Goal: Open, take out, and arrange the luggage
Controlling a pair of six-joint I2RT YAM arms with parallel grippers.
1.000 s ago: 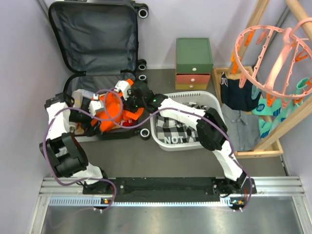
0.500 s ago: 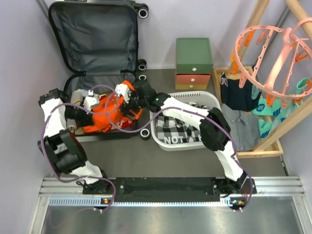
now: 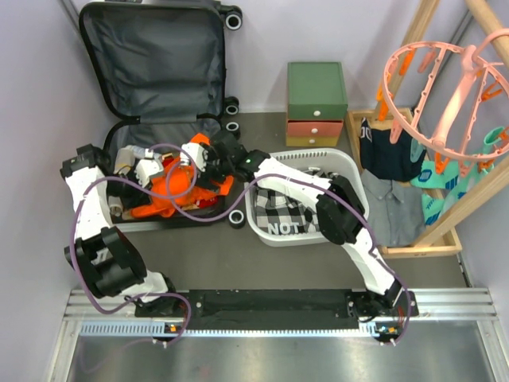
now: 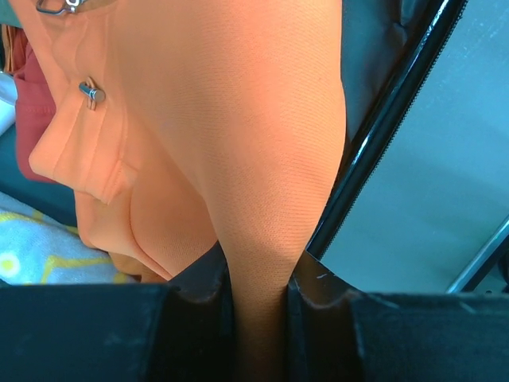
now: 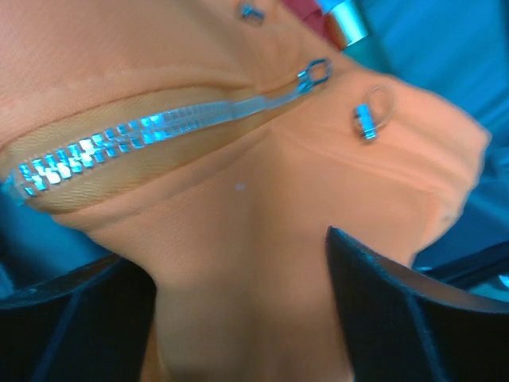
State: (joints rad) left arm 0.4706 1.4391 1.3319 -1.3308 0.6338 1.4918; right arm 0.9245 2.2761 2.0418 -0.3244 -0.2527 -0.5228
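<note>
Left tool: clamped on a fold of orange garment. Right tool: jaws wide apart, astride the same fabric beside its zip. Both tools over the near half of the luggage, which lies open at the tabletop's far left.

garment in luggage | basket right of luggage | drawer box behind basket
</note>
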